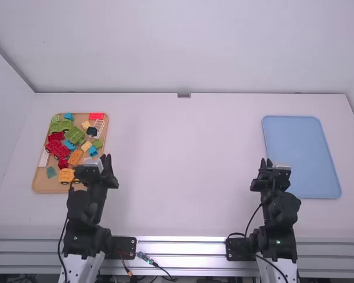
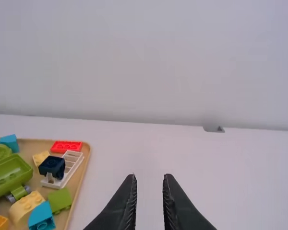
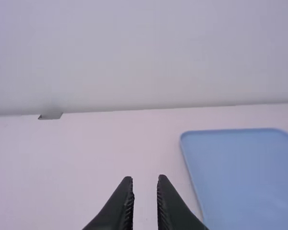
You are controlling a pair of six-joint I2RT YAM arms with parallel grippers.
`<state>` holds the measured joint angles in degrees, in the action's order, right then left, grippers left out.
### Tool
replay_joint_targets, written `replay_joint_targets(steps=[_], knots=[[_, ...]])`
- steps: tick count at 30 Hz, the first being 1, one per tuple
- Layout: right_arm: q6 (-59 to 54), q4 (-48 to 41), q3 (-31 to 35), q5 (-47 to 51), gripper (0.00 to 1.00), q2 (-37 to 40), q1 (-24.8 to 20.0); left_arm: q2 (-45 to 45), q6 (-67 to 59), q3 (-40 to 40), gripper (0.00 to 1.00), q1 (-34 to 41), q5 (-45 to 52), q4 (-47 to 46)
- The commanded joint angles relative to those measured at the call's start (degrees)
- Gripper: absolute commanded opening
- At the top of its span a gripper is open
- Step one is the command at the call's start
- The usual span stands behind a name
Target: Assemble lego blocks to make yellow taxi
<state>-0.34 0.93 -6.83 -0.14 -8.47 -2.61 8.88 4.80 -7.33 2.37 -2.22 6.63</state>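
The taxi looked not yet begun. Its likely parts lay loose among other colours on the tan tray (image 1: 44, 186), near the left edge of the white table (image 1: 177, 177). A yellow-orange wheeled piece (image 1: 65, 176) sat toward that tray's near right corner, a fair guess for the base; one pale yellow block (image 2: 40, 158) rested toward the far right corner, and another (image 2: 26, 206) lay nearer the middle of the right edge. No finished taxi stood anywhere, so choosing, carrying and stacking all seemed left to do, perhaps on the blue tray (image 1: 298, 156) by the table's right edge. The left gripper (image 2: 150, 176) held its fingers apart with nothing between them, and the right gripper (image 3: 145, 178) was likewise parted and unladen.
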Motion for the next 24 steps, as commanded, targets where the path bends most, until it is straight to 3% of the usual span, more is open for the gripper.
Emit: replay_joint_targets(steps=[1,17,24], knots=[[0.1,0.1,-3.1,0.0,0.16,-1.2,0.0,1.4,0.3,-3.1,0.17,0.3,-0.2,1.1],[0.1,1.8,-9.4,0.0,0.27,-7.5,0.1,12.4,0.4,-14.1,0.37,0.3,-0.2,6.6],[-1.0,1.6,-13.1,0.2,0.34,-11.3,3.5,20.6,3.9,-18.6,0.51,0.3,-0.3,6.5]])
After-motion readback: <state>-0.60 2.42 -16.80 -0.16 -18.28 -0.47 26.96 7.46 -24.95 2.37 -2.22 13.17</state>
